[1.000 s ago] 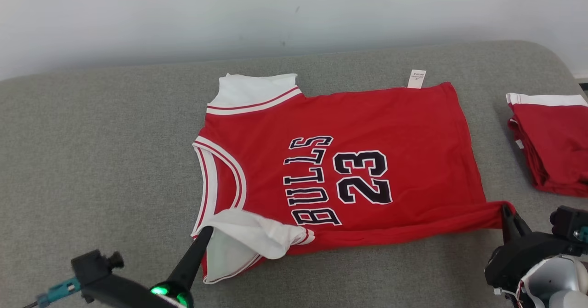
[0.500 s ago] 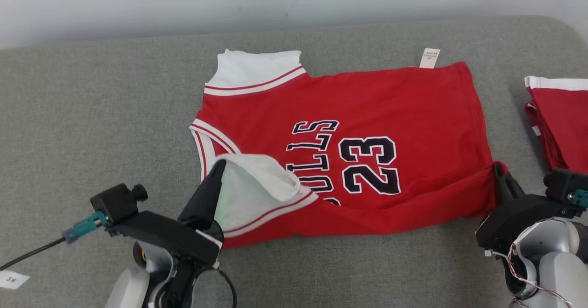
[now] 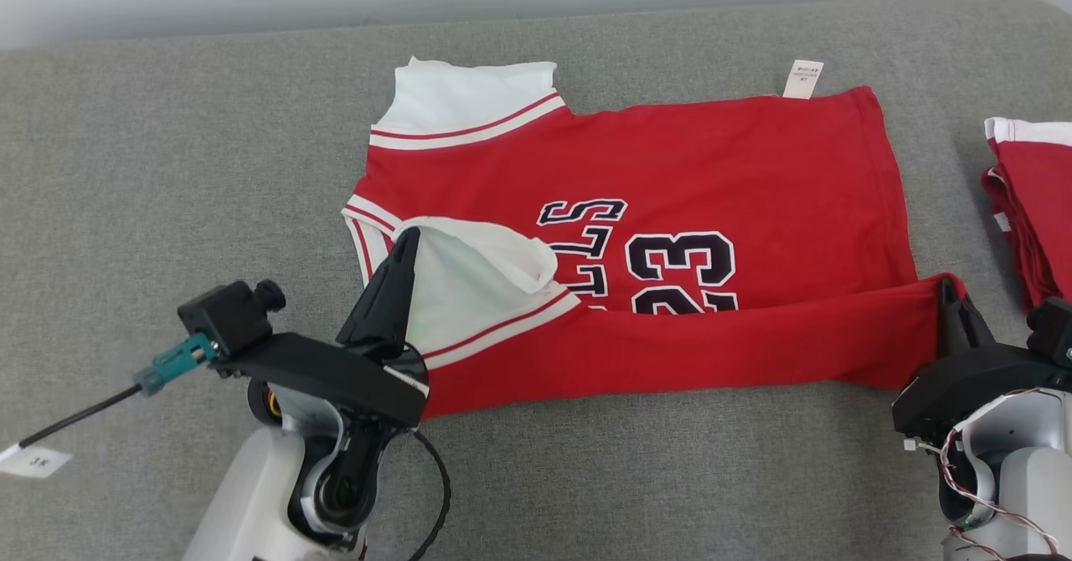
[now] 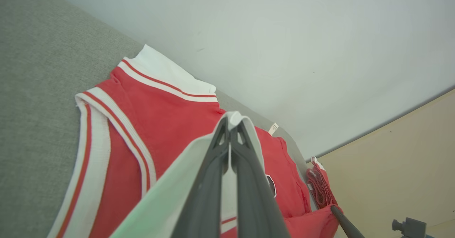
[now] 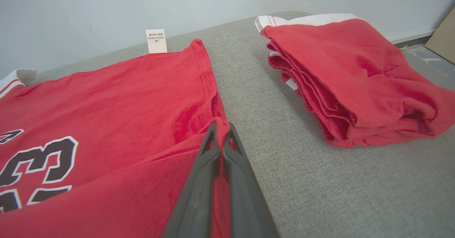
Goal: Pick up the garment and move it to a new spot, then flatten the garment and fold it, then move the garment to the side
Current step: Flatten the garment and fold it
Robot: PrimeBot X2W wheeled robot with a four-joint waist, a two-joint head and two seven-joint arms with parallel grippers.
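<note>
On grey cushion (image 3: 167, 142): jersey (image 3: 712, 142) edge raised for fold

Nearest, L gripper (image 3: 409, 239) is clamped on white shoulder corner, R gripper (image 3: 949, 289) clamped on hem corner, so the near edge is held up evenly at both ends. Beyond, rest of jersey lies flat mid-cushion, probably to anchor the fold. Far R, folded red pile (image 3: 1034, 209) sits apart.

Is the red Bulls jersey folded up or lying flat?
Partly folded. The jersey lies spread, but its near edge is turned over the lettering, pinched by the left gripper and right gripper.
</note>
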